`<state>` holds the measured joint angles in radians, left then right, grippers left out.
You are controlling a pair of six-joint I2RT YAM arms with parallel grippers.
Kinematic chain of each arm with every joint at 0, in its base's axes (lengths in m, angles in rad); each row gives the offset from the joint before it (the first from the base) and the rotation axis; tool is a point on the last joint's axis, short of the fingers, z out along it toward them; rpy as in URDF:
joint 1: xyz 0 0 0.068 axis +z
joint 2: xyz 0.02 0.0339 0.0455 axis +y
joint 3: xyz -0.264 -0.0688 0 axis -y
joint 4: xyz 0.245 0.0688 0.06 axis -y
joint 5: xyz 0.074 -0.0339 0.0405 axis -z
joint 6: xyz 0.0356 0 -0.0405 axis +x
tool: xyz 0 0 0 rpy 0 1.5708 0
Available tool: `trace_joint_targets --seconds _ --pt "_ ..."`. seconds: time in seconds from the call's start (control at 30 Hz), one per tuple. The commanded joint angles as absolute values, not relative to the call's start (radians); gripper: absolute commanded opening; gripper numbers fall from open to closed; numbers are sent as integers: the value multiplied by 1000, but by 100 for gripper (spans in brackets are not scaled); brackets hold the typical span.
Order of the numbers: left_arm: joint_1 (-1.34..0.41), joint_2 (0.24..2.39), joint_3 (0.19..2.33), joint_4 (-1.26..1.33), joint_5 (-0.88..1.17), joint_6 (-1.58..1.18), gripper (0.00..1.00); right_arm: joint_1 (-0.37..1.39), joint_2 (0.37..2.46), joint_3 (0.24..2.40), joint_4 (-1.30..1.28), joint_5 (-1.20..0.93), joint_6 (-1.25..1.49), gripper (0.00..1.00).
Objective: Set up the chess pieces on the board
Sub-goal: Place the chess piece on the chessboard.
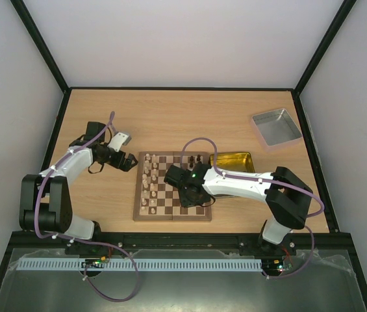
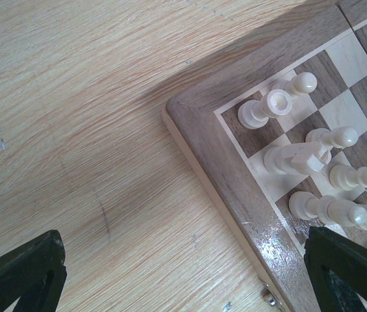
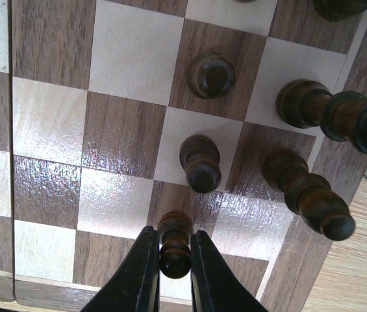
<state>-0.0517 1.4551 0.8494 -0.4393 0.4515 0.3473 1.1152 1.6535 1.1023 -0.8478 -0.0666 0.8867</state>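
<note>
The board (image 1: pixel 170 211) lies between the two arms. Cream chess pieces (image 1: pixel 149 185) stand along its left columns, and a few dark ones (image 1: pixel 196 158) stand at its far right. My right gripper (image 3: pixel 174 242) is over the board's right side, shut on a dark pawn (image 3: pixel 175 224) whose base is at a dark square. Other dark pawns (image 3: pixel 201 162) and taller dark pieces (image 3: pixel 306 195) stand just beyond it. My left gripper (image 2: pixel 186 279) hangs open over bare table by the board's corner (image 2: pixel 235 175), near cream pieces (image 2: pixel 277 104). It holds nothing.
A shiny gold tin (image 1: pixel 233 161) lies against the board's far right side, partly under the right arm. A silver-grey tray (image 1: pixel 275 127) sits at the back right. Black frame rails run along the table's edges.
</note>
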Motion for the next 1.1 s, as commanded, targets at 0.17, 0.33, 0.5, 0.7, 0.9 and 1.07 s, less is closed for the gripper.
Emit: trace_joint_targets --seconds 0.17,0.33,0.5,0.7,0.9,1.07 --pt "-55 1463 847 -444 450 342 100 1125 1670 1105 -854 -14 888 10" --pt "-55 1462 847 -445 449 341 100 1123 1669 1113 -857 -11 889 10" --pt "-56 1463 845 -445 451 341 100 1124 1668 1115 -858 -14 891 10" --pt "-57 1462 845 -445 451 342 100 1123 1670 1115 -851 -23 893 13" --pt "-57 1463 846 -445 451 342 100 1124 1667 1132 -860 -21 893 18" --pt "-57 1466 844 -445 449 344 100 1124 1661 1140 -865 -24 891 19"
